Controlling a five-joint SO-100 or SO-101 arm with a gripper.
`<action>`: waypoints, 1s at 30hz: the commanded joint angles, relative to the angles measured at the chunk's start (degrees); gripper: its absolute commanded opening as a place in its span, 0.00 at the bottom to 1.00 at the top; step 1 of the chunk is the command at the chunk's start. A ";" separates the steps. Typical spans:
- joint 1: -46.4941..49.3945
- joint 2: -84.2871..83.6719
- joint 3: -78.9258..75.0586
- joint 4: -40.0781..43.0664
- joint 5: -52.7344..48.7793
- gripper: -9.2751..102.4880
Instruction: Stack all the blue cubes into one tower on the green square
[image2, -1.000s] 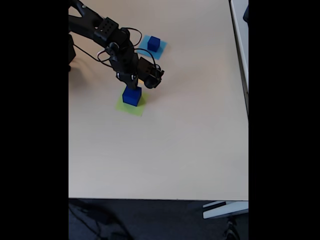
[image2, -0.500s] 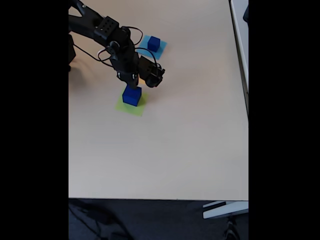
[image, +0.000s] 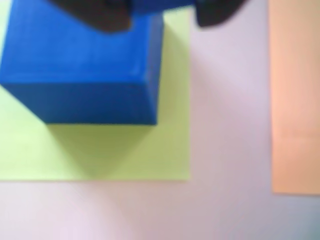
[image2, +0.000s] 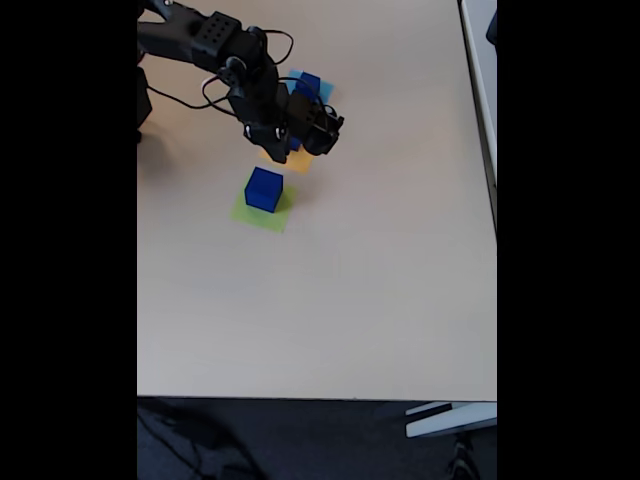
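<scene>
Large glossy dark blue cube (image2: 264, 190) resting on flat lime-green paper square (image2: 261, 212), nothing stacked on top. Black gripper (image2: 282, 148) raised just beyond it over orange-yellow paper square (image2: 298, 161), medium dark blue cube (image2: 296, 143) seemingly clenched between jaws. Small dark blue cube (image2: 308, 85) on light blue paper square (image2: 320, 99). Pale beige tabletop (image2: 350, 300) beneath

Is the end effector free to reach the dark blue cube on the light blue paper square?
Probably yes: that dark blue cube sits alone beside the end effector, nothing stacked on it.
</scene>
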 joint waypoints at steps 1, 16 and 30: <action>-2.46 -0.62 -5.89 0.79 2.55 0.09; -10.90 -8.35 -11.07 3.60 11.60 0.10; -13.89 -14.77 -13.62 2.90 12.13 0.09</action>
